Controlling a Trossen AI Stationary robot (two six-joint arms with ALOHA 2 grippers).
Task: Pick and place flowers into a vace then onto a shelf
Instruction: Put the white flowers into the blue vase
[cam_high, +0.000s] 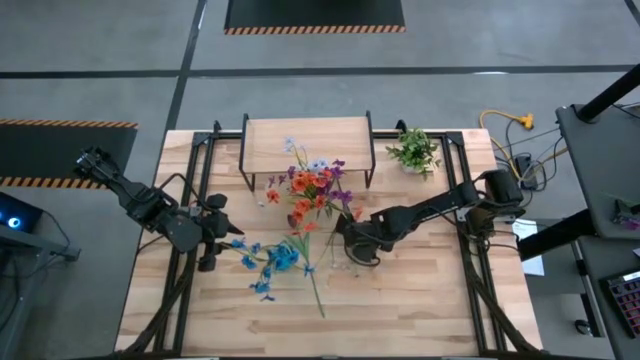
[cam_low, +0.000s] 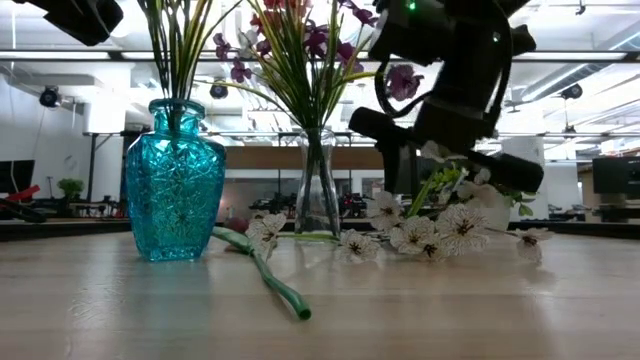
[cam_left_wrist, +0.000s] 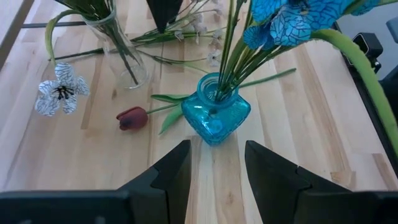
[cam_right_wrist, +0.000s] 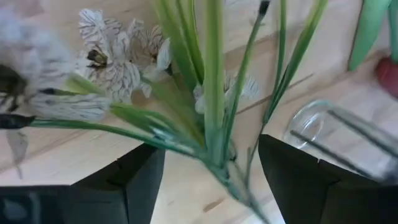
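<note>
Idling left gripper (cam_left_wrist: 214, 149): we see its jaws apart with nothing between them, high over the table and facing the blue vase (cam_left_wrist: 214, 118).
Blue vase: upright, holding the blue flowers (cam_left_wrist: 280, 22). Risk: if we advance the left gripper off centre, a finger strikes the vase wall and tips it, since the tall stems make it top-heavy.
Tulip (cam_left_wrist: 132, 117): lies loose on the table between the two vases. Risk: a sweeping arm pushes it away, or a finger pins it flat instead of lifting it.
Shelf (cam_high: 308, 135): stands at the far side of the table, behind the vases; neither vase is on it yet. Risk: tall blooms catch an arm while a vase is carried over.
Clear vase (cam_low: 318, 190): upright, holding orange and purple flowers (cam_high: 315, 190). Risk: the right arm works just beside it, so a sideways move knocks it over.
Right gripper (cam_right_wrist: 211, 146): jaws wide open, straddling the stems of the white flowers (cam_right_wrist: 115, 62), which lie on the table beside the clear vase. Risk: closing on one stem only leaves the rest of the bunch behind; closing too near the blooms lets the stems droop and miss the vase neck.
</note>
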